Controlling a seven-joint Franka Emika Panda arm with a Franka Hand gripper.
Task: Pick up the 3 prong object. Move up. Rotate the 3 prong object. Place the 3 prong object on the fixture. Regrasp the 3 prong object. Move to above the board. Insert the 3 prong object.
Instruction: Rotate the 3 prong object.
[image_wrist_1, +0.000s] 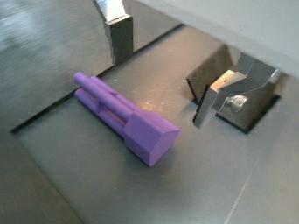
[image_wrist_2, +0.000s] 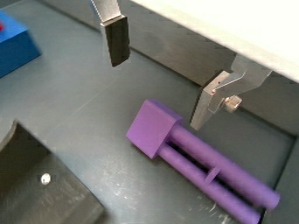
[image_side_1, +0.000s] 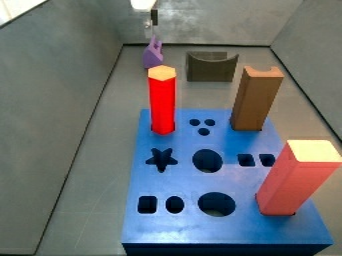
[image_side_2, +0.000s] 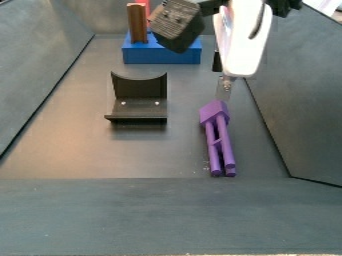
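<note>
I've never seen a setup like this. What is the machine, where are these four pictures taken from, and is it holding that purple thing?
It is a robot arm ending in a gripper: two flat silver fingers that pinch things. Two pictures come from cameras on the arm's wrist, looking down past the fingers. Two come from cameras fixed beside the table.

On the grey floor lies the 3 prong object, a purple peg, flat on its side. The gripper hangs just above it, open, holding nothing. Nearby stands the fixture, a dark notched rest. The blue board has shaped holes; a red peg, a brown block and a pink block stand in it.
</note>
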